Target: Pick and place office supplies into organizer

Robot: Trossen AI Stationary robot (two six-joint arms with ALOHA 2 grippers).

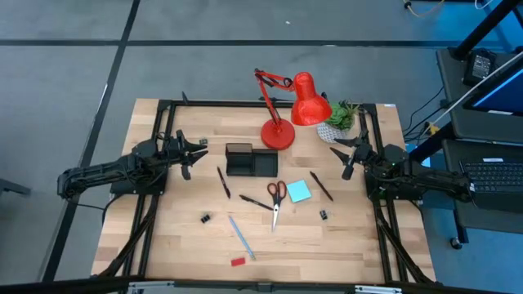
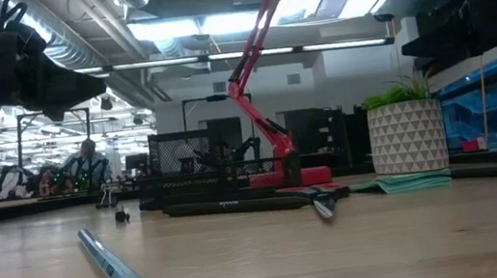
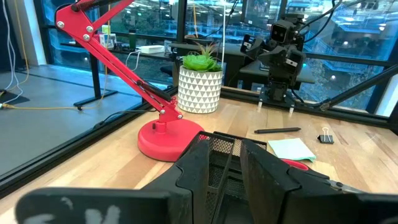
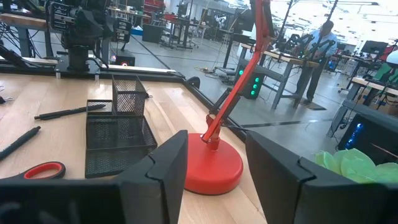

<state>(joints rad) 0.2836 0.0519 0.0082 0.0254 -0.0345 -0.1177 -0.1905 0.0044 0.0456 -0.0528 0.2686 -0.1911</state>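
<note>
obstacles: red lamp (image 1: 286, 110) just behind organizer, potted plant (image 1: 341, 117) farther right | free: bare bench (image 1: 180, 237) on organizer's left, front-left corner open

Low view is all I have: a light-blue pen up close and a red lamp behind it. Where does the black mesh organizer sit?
Observer: The black mesh organizer sits just left of the red desk lamp's round base, toward the table's back.
Operator: Anything in it yet?
Observer: The compartments look empty in the right wrist view.
Operator: Where are the red-handled scissors?
Observer: The red-handled scissors lie nearer the front than the organizer, beside the cyan square sticky-note pad.
</note>
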